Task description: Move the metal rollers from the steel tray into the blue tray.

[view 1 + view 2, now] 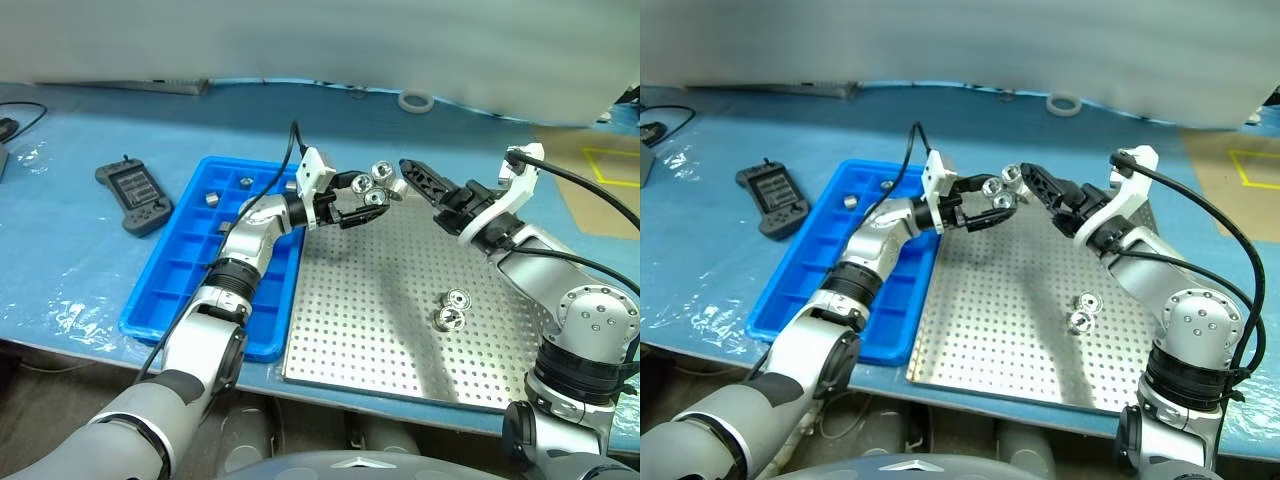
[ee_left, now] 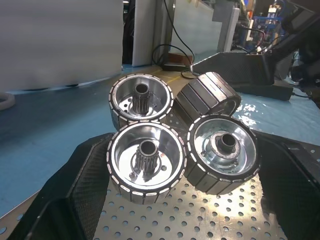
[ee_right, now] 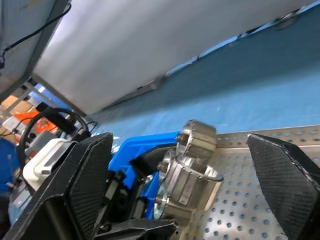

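Steel rollers [image 1: 372,186] clustered in level left gripper [image 1: 366,207]

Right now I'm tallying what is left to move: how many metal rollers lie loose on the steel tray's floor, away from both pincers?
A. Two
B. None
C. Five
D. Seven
A: two metal rollers lie side by side on the perforated floor of the steel tray, near the right arm; the other rollers there are bunched at the left pincer.

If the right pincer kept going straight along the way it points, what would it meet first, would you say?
Most likely the cluster of metal rollers in the left pincer, directly ahead of the open right pincer, though depth is uncertain.
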